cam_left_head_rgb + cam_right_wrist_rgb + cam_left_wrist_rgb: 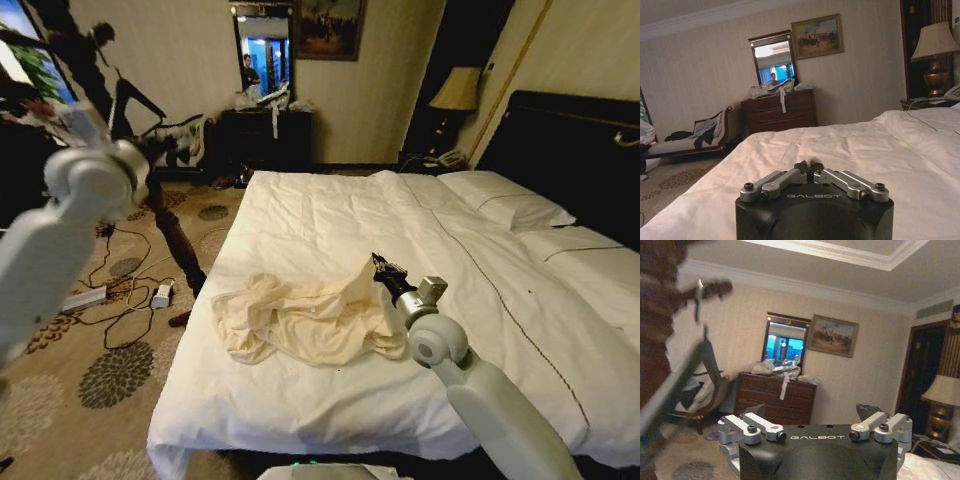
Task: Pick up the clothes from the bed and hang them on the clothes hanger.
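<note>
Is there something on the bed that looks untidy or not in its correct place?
Yes. The cream shirt lies crumpled in a heap on the white duvet near the foot of the bed, with one part pulled up toward the right end effector. The rest of the bedding looks smooth.

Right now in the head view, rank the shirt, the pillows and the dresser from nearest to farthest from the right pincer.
1. The cream shirt: crumpled on the bed, right beside the right pincer, on its left.
2. The white pillows: at the bed's head, farther back on the right.
3. The dark dresser: against the far wall, beyond the bed.
</note>
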